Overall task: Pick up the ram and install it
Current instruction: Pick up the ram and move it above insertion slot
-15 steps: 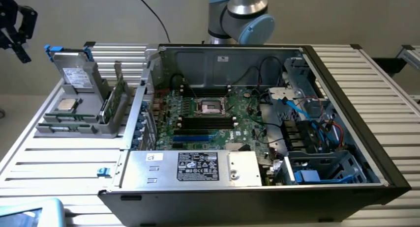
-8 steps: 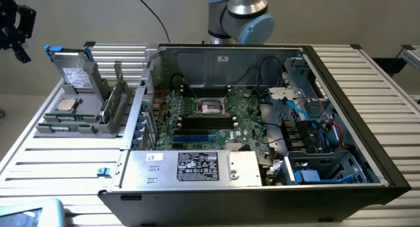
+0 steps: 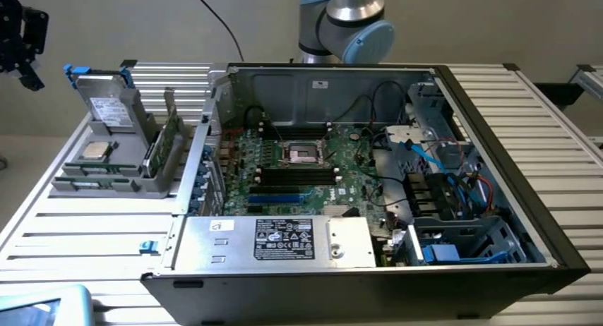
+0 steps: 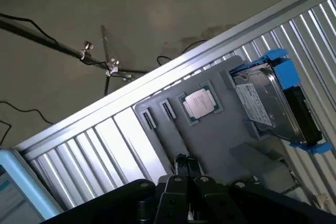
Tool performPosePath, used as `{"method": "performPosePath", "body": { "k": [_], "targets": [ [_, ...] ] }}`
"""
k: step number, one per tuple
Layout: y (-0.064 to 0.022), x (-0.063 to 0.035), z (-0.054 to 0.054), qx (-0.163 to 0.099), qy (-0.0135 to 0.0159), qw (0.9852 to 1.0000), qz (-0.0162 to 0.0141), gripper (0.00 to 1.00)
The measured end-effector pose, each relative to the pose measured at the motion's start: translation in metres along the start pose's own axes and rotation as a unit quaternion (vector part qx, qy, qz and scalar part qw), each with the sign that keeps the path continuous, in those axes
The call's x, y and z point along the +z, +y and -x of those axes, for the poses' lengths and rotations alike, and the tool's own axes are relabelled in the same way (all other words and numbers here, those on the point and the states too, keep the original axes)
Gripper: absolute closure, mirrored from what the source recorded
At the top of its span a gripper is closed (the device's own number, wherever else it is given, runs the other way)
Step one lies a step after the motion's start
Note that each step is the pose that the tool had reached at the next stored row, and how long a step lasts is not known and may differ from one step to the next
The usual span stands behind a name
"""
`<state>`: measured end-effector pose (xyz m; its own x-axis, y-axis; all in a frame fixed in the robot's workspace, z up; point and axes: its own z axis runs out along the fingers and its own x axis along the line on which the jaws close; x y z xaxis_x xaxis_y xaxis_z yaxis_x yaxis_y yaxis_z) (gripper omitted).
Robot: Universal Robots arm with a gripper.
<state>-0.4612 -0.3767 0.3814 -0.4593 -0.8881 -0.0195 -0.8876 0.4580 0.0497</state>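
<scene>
**Ram at the pick-up station.** The ram (image 3: 157, 155) stands on edge in the grey tray (image 3: 111, 188), along the tray's front edge, toward the exterior view's left. A CPU (image 3: 97, 151) and a hard drive (image 3: 111, 107) share the tray. The gripper (image 3: 21, 33) hangs high on the tray's side away from the case, well apart from the ram. Its jaws are together and hold nothing. Judged step: approach, before pick-up. Nothing is installed, and the black slots (image 3: 296, 174) on the motherboard appear bare. A grasp calls for parted jaws lined along the stick's thin upper edge.
</scene>
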Motion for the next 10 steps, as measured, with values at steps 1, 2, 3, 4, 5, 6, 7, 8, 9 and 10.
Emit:
{"method": "performPosePath", "body": {
  "k": [1,2,3,4,5,6,7,8,9,10],
  "targets": [
    [0.0,0.0,0.0,-0.009,0.0004,1.0,0.0002,0.89],
    [0.0,0.0,0.0,-0.018,0.0009,0.9998,0.0003,0.89],
    [0.0,0.0,0.0,-0.027,0.0013,0.9996,0.0005,0.89],
    [0.0,0.0,0.0,-0.036,0.0018,0.9994,0.0007,0.89],
    [0.0,0.0,0.0,-0.045,0.0022,0.999,0.0009,0.89],
    [0.0,0.0001,0.0,-0.054,0.0027,0.9985,0.001,0.89],
    [0.0,0.0001,0.0,-0.063,0.0031,0.998,0.0012,0.89],
    [0.0,0.0001,0.0,-0.072,0.0036,0.9974,0.0014,0.89],
    [0.0,0.0001,0.0,-0.081,0.004,0.9967,0.0016,0.89],
    [0.0,0.0001,0.0,-0.091,0.0045,0.9959,0.0018,0.89]
  ]
}}
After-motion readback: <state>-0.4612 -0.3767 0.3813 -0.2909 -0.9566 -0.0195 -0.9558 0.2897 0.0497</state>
